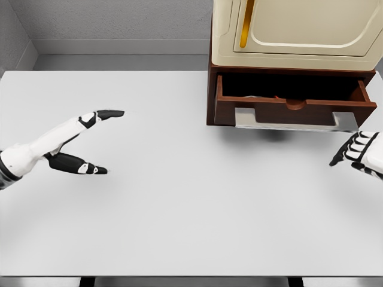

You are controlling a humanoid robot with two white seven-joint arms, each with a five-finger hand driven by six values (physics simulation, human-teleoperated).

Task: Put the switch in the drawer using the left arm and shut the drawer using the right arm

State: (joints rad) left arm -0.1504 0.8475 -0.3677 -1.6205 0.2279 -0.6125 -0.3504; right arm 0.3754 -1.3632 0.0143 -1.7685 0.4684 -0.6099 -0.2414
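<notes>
Left hand [84, 140] over the left of the white table [179, 227], fingers spread, thumb apart, holding nothing. Right hand [361, 153] cut off by the right edge, just near of the drawer's right corner, only curled dark-tipped fingers showing, empty. Brown drawer [290, 107] pulled open at the far right beneath a cream cabinet [296, 33] cropped by the top edge; inside, mostly in shadow, just a pale sliver with a red trace [263, 96], perhaps the switch, too hidden to tell.

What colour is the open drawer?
The drawer is dark reddish brown, like wood; the head view shows it best.
</notes>
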